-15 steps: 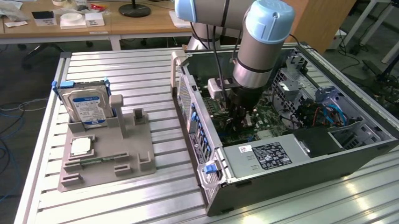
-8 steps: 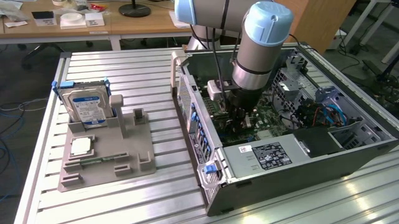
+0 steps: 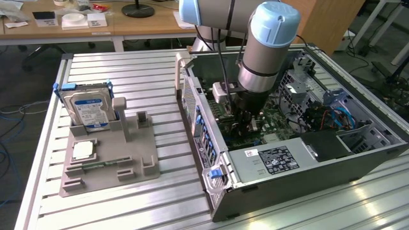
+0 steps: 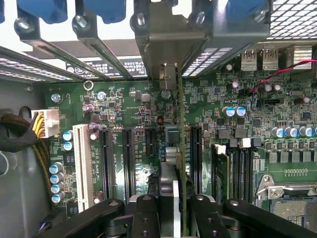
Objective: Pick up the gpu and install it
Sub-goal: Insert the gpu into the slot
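Gripper [image 3: 250, 125] lowered deep inside open computer case [image 3: 357, 160], hanging straight down from grey arm [image 3: 265, 52] with pale blue joint caps. Fingers [image 4: 207, 218] closed on gpu [image 4: 181, 148], held edge-on and upright between them. Card seen in wrist view as thin green-edged strip running up the middle, silvery end bracket [image 4: 168, 39] reaching rear slot openings of case. Lower edge of card close above green motherboard [image 4: 129, 109], in line with a black expansion slot [image 4: 194, 151]; whether seated or merely hovering cannot be told. More black slots [image 4: 106, 161] and one white slot [image 4: 81, 166] lying side by side next to it, blue-topped capacitors [image 4: 58, 181] along board edge, empty CPU socket [image 4: 290, 193] off to one side, white power connector [image 4: 47, 123] with yellow and black wires near case wall.

Outside case, toward exterior view's left, grey fixture tray [image 3: 108, 158] resting on ribbed aluminium table [image 3: 128, 72]. Hard drive [image 3: 89, 108] with blue-white label standing upright in tray's rear holder, small square silver chip [image 3: 83, 150] lying flat just in front. Power supply [image 3: 275, 160] with white label sitting in near corner of case. Wooden desks [image 3: 83, 24] with small boxes beyond table.
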Motion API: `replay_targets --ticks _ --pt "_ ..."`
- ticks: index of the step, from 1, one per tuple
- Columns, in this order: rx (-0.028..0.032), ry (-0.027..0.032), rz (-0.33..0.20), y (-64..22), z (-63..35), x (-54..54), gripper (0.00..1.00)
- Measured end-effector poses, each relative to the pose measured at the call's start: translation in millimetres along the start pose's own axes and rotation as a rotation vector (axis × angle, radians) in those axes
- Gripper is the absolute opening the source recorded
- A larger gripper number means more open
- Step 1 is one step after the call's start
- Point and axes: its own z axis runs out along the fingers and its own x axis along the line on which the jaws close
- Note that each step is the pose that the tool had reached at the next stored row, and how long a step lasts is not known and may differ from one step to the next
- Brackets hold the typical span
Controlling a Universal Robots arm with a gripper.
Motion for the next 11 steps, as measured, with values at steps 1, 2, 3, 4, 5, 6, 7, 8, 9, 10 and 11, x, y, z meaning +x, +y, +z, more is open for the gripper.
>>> replay_targets --ticks 1,2,3,4,5,6,7,8,9,10,11 --pt "0.0023 -0.0047 0.000 -0.2 1.8 -0.5 0.28" --pt "0.0010 -0.0024 0.000 -0.1 0.8 -0.4 0.29" --pt "0.0001 0.0000 0.000 0.0 -0.9 -0.1 0.29" --pt "0.0004 -0.0006 0.000 -0.1 -1.7 -0.1 0.35" --pt "0.0001 0.0000 0.000 -0.1 -3.8 -0.1 0.35" --pt "0.0002 0.0000 0.000 -0.1 -6.3 -0.1 0.35" --pt "0.0003 -0.0001 0.000 -0.1 -9.8 -0.2 0.35" --pt "0.0001 0.0003 0.000 -0.2 -14.4 -0.2 0.35" --pt "0.0004 0.0001 0.000 -0.3 -18.8 -0.2 0.35" --pt "0.0005 0.0001 0.000 -0.3 -23.4 -0.3 0.35" --pt "0.0005 0.0002 0.000 -0.4 -27.9 -0.4 0.35"
